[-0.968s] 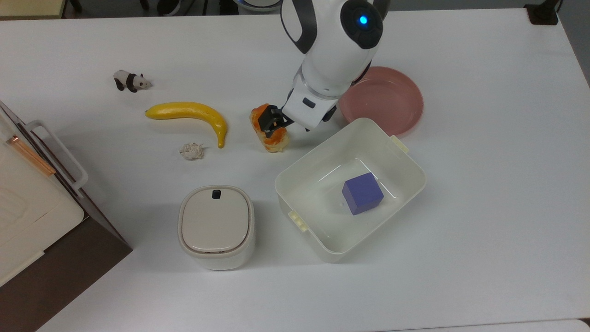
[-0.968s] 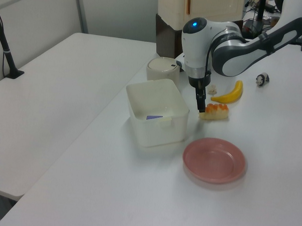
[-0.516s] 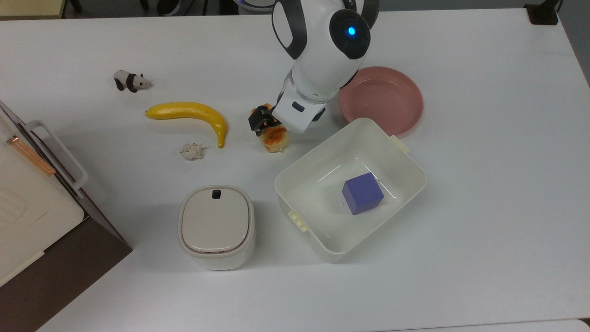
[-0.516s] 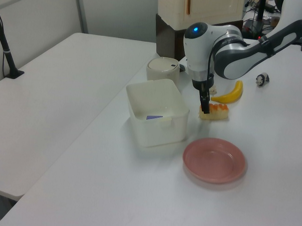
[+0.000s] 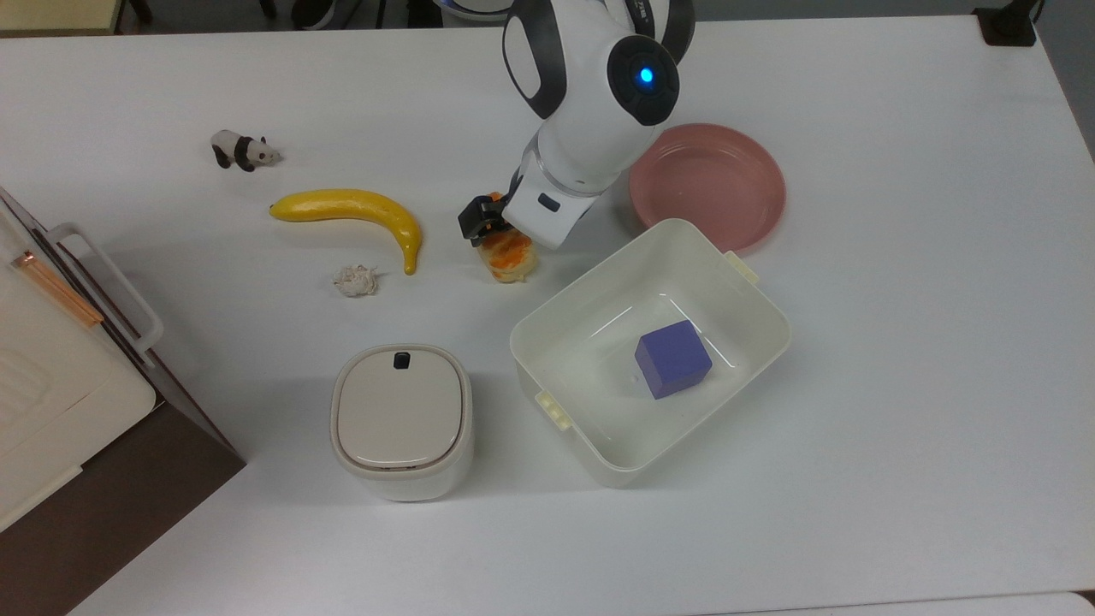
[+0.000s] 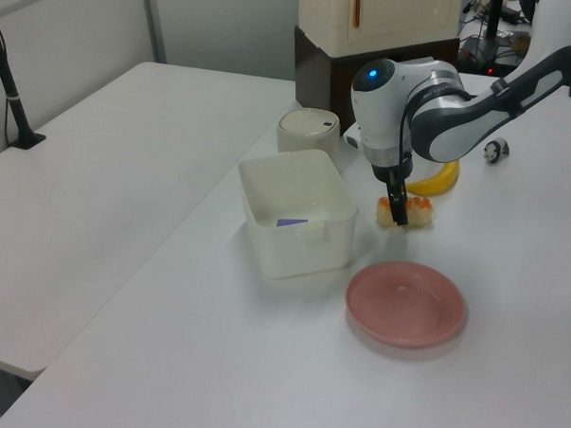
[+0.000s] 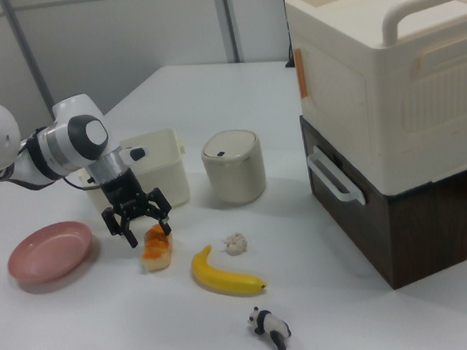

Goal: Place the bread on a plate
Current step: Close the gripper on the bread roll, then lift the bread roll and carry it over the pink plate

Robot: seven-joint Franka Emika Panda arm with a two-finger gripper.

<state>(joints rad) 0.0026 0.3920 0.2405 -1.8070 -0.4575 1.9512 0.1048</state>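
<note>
The bread (image 5: 511,254), a small orange-glazed bun, lies on the white table between the banana and the tub; it also appears in the left view (image 6: 413,214) and the right view (image 7: 156,247). My gripper (image 5: 484,224) hangs just over the bun's end farthest from the tub, its body hiding that end in the top view. In the right view the gripper (image 7: 147,227) is open, its fingers spread on either side of the bun's top. The pink plate (image 5: 710,184) sits empty to the top view's right of the arm, and shows too in the left view (image 6: 407,303) and the right view (image 7: 48,251).
A white tub (image 5: 753,299) holding a purple cube (image 5: 673,358) stands close to the bread. A banana (image 5: 351,210), a paper wad (image 5: 355,280), a toy panda (image 5: 242,150) and a lidded canister (image 5: 402,419) lie to the top view's left. A large cream box (image 7: 391,83) rises at the table's edge.
The gripper has shifted toward the top view's left along the bread, to its far end. The bread has stayed in place.
</note>
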